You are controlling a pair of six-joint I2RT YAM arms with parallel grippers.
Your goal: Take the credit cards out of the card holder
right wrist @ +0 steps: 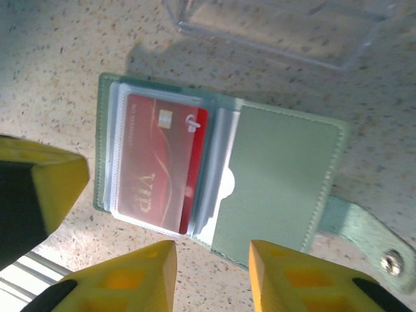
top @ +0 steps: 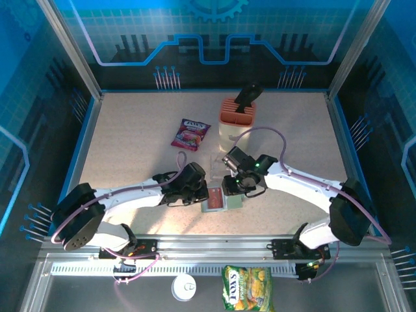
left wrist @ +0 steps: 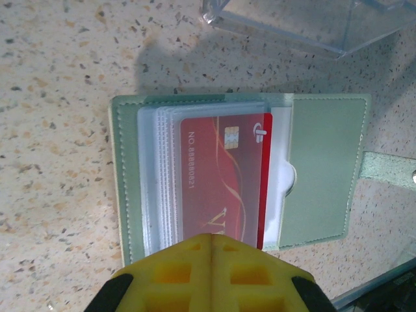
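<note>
1. Left gripper (left wrist: 209, 246): jaws closed together, nothing visible between them, tip at the near edge of the card holder (left wrist: 325, 175).
2. Right gripper (right wrist: 213, 260): jaws apart and empty, poised at the near edge of the card holder.
3. The card holder lies open and flat on the worktop (left wrist: 58, 97). A red credit card (left wrist: 221, 175) sits inside its clear sleeves.
4. Clear plastic box (left wrist: 305, 23): just beyond the card holder.
5. Peach slotted block (top: 236, 112): farther back.
</note>
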